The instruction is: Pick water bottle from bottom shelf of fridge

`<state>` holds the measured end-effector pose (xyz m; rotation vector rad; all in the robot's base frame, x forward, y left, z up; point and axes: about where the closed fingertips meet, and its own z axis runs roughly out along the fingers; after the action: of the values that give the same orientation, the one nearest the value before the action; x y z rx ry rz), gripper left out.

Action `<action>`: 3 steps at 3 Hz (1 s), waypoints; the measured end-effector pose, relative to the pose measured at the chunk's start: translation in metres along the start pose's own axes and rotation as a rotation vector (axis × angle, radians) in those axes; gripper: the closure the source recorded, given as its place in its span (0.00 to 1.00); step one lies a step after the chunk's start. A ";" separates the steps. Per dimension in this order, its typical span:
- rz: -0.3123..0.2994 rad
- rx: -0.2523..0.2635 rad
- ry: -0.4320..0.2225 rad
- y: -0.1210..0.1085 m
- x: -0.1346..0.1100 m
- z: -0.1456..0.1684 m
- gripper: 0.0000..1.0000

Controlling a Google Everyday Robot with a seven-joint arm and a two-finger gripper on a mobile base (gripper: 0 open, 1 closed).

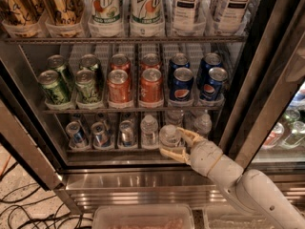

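The fridge (267, 56) stands open with its racks of cans and bottles in view. On the bottom shelf (119, 149) stand several silver-blue cans at the left and clear ribbed water bottles at the right. My gripper (175, 144) reaches in from the lower right, its tan fingers (172, 153) closed around the front water bottle (169, 135). That bottle stands at the shelf's front edge, tipped forward, white cap on top. Another water bottle (149, 130) stands just left of it, and one more water bottle (204, 124) behind to the right.
The rack above holds green cans (52, 86), orange cans (119, 86) and blue cans (182, 84). Tall bottles fill the top rack. The glass door (286, 128) stands at the right. A clear plastic bin (143, 217) sits below, and dark cables (24, 209) lie on the floor.
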<state>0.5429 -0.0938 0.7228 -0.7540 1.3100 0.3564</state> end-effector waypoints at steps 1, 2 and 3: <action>0.000 0.000 0.000 0.001 0.003 0.000 1.00; 0.018 -0.093 0.019 0.015 -0.014 -0.005 1.00; 0.072 -0.243 0.093 0.029 -0.045 -0.020 1.00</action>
<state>0.4992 -0.0789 0.7558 -0.9374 1.3991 0.5507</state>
